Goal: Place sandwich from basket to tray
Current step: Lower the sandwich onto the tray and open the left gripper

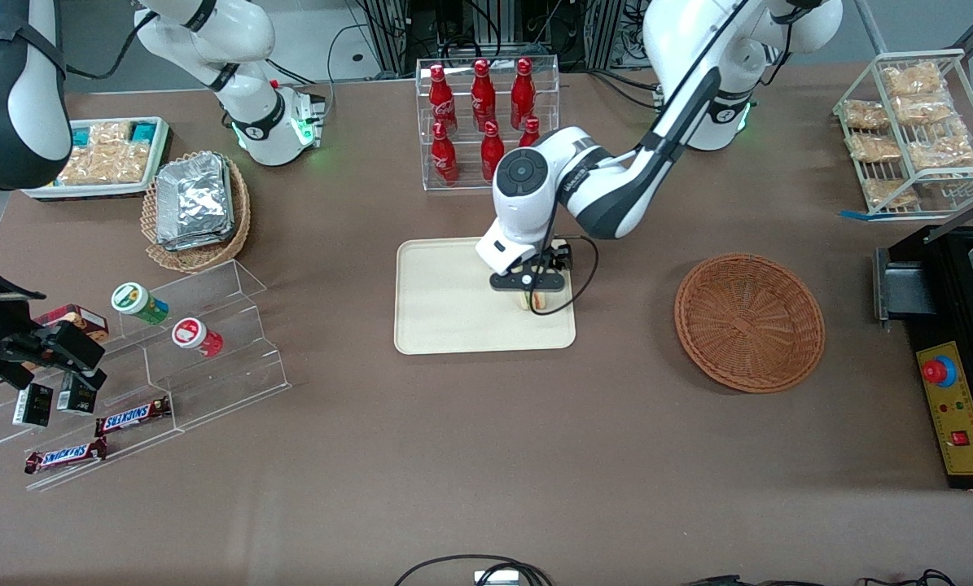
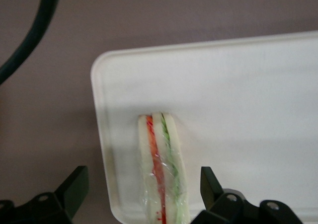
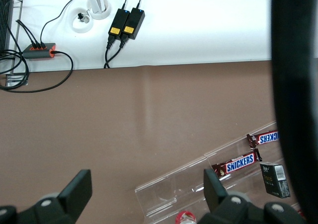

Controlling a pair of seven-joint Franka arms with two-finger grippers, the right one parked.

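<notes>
Left wrist view: wrapped sandwich (image 2: 163, 169) stands edge-up on smooth cream tray (image 2: 248, 100); tool (image 2: 144, 191) fingers spread wide, clear of it.

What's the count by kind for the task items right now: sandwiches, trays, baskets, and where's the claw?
Sandwich: 1, on the tray
Cream tray: 1
Reddish-brown basket: 1, nothing in it
Claw: 1, open, raised well above the sandwich
Total: 4
</notes>
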